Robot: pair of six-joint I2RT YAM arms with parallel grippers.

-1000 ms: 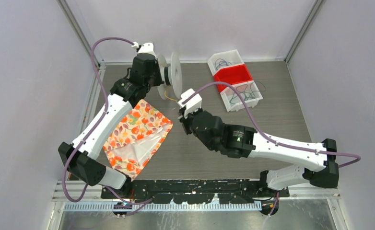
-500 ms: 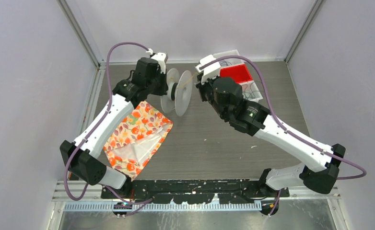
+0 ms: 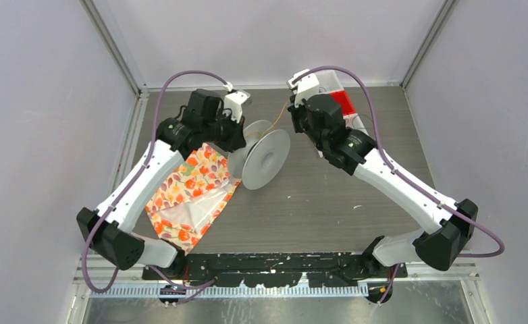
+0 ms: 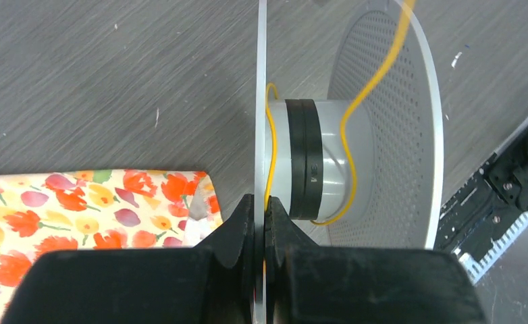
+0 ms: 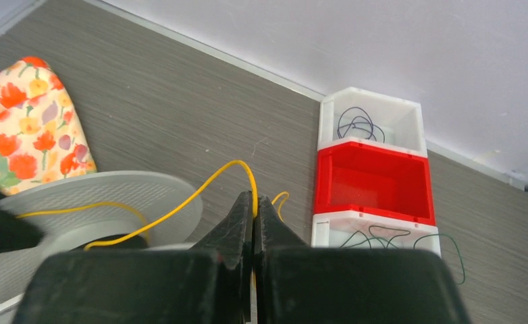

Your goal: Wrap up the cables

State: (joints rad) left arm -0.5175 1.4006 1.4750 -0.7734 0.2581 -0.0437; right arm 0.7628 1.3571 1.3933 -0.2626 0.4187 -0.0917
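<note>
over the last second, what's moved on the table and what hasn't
The right gripper, shut on the yellow cable, swung from the near side of the spool round to its far side, by the bins. The left gripper, clamped on the spool, brought it nearer and tilted its face up toward the top camera. Nothing grabbed or released. The floral cloth and bins stayed put.

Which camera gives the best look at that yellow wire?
The left wrist view: the yellow wire loops around the spool hub, close up. The right wrist view shows it pinched in the right claw; from the top view it is only a faint thread.
</note>
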